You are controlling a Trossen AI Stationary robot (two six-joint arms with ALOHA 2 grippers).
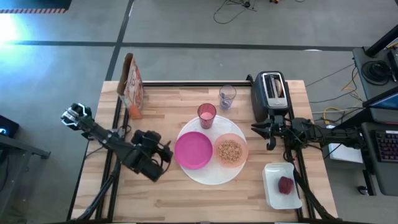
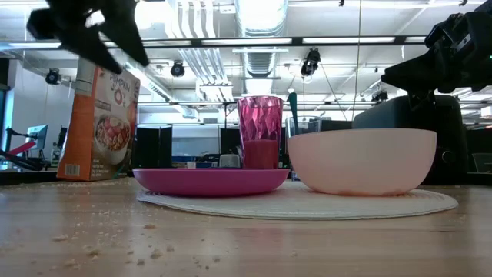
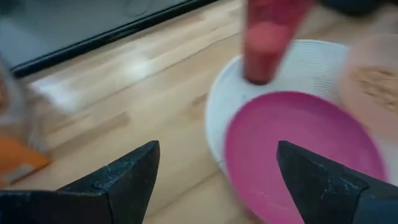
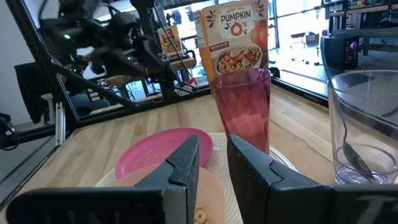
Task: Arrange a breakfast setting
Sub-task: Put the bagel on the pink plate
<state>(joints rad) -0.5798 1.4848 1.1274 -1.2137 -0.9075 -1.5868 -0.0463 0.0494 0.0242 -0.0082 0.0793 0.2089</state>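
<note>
High view: the white plate [image 1: 208,173] lies mid-table, with the magenta plate [image 1: 193,150] on its left half and the bowl [image 1: 231,150], holding cereal, on its right half, the two just beside each other. The pink cup [image 1: 206,115] stands upright at the plate's far rim. A clear glass [image 1: 227,97] stands beyond it, near the toaster [image 1: 272,94] at the far right. A cereal box [image 1: 131,86] stands upright at the far left edge, its long face running front to back. The red fruit [image 1: 285,185] sits on a small white tray [image 1: 281,186] at the near right corner, well apart from the plates. A bagel shows in the toaster slot.

The left gripper [image 1: 166,155] hovers just left of the magenta plate, pointing at it, its jaws spread wide and holding nothing. The right gripper [image 1: 261,132] hangs just right of the bowl, in front of the toaster, pointing left toward the bowl; its jaws stand a narrow gap apart and grip nothing.
</note>
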